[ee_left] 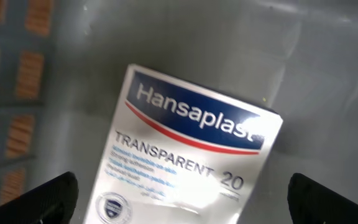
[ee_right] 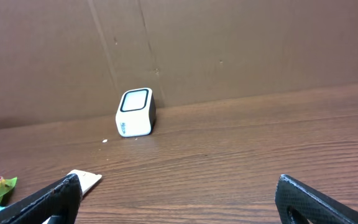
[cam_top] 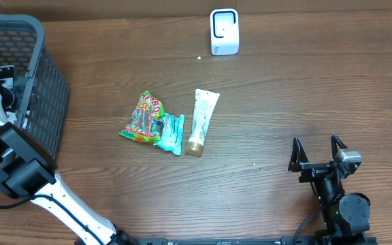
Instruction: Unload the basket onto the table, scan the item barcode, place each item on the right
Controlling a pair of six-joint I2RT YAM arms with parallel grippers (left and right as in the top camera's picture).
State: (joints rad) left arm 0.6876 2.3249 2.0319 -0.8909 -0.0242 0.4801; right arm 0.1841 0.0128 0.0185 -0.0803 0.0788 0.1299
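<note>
Status: the white cardboard plaster box with a blue and red band (ee_left: 191, 143) lies flat on the grey floor of the dark plastic mesh basket (cam_top: 39, 75) at the left table edge, so its cycle appears complete. The left gripper (ee_left: 188, 198) hangs above it with jaws spread wide, gripping nothing. The box face reads "Hansaplast Transparent 20"; no barcode shows on this face. Remaining, by judgement: the colourful foil candy bag (cam_top: 141, 119), the teal sachet (cam_top: 171, 133) and the pale squeeze tube (cam_top: 201, 122), grouped mid-table on the brown wooden table (cam_top: 284, 88), well apart from the white block-shaped scanner (cam_top: 224, 31). The right gripper (cam_top: 315, 144) stands spread and empty.
</note>
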